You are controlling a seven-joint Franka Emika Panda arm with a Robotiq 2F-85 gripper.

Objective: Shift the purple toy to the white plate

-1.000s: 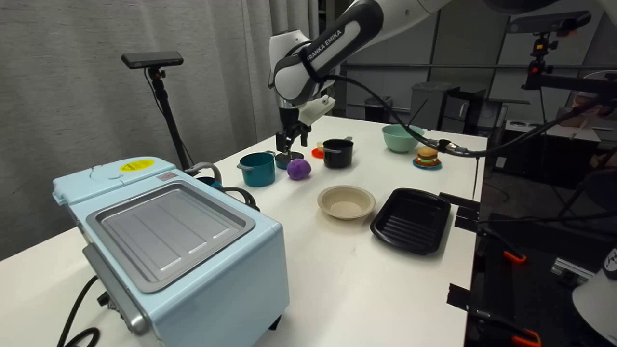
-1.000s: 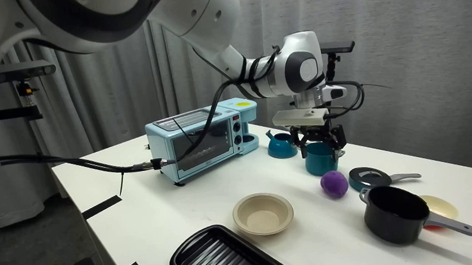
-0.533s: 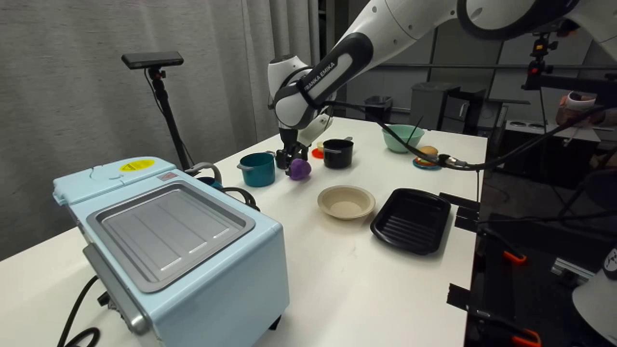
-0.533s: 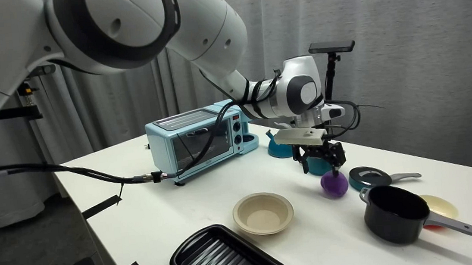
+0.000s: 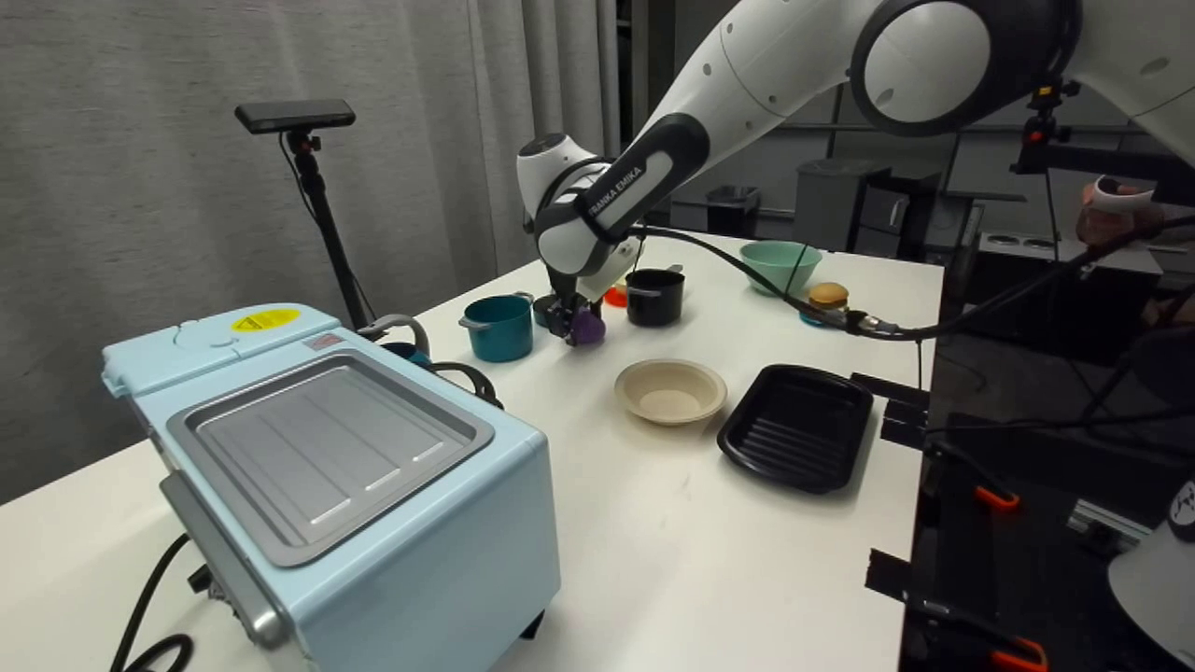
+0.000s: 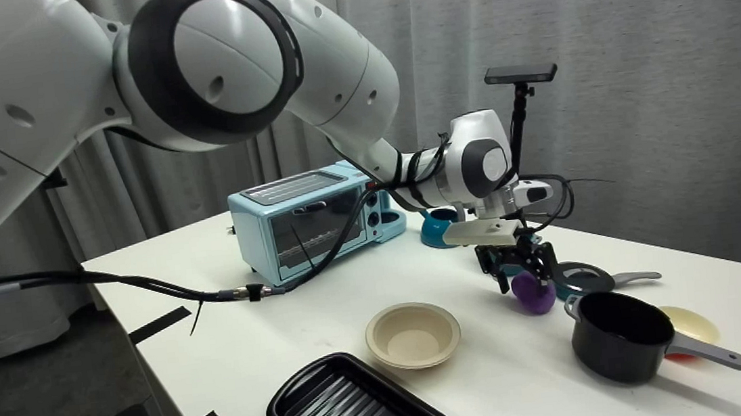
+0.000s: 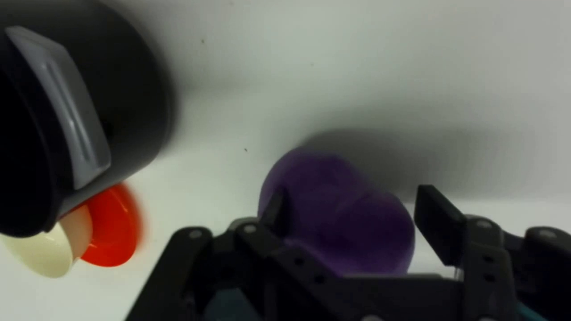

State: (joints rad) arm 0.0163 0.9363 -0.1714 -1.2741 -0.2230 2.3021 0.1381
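Observation:
The purple toy (image 6: 534, 299) is a rounded lump on the white table, also showing in the other exterior picture (image 5: 588, 328). My gripper (image 6: 525, 281) is low over it, with fingers spread on either side. In the wrist view the gripper (image 7: 350, 200) is open around the toy (image 7: 330, 209). The left finger overlaps the toy's edge; whether it touches cannot be told. A gap shows beside the right finger. The toy's near side is hidden by the gripper. The white plate (image 6: 416, 360), a round cream-beige dish with a raised rim, sits apart from the toy in both exterior views (image 5: 670, 411).
A black pot (image 6: 619, 354) stands close to the toy and at left in the wrist view (image 7: 134, 102). A teal pot (image 5: 501, 331) and teal pan (image 6: 588, 282) are near the gripper. A black ridged tray (image 5: 798, 429) lies beside the dish. A blue toaster oven (image 5: 467, 532) stands nearby.
My gripper has come down from above the table to around the purple toy. The toy has shifted slightly to the right in both exterior views. The dish has not moved.

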